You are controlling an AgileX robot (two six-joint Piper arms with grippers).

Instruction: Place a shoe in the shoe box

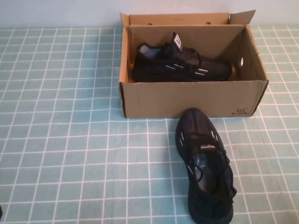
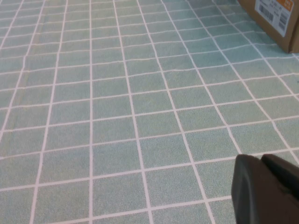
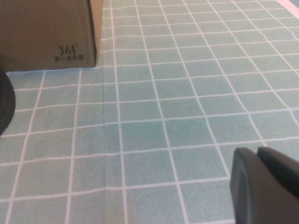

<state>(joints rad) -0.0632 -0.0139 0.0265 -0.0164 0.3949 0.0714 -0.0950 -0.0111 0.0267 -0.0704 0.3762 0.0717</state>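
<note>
One shoe [image 1: 180, 64] lies inside box [image 1: 194, 100] at far edge; second shoe [image 1: 205, 170] outside, near edge. Left gripper [image 2: 266, 189] and right gripper [image 3: 264, 184] low over cloth [image 1: 70, 140], finger state can't tell.

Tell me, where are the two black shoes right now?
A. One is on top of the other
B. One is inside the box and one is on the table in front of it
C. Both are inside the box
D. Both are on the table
B. One shoe lies inside the shoe box, and the other shoe sits on the table in front of it, outside the box and held by neither end effector.
</note>
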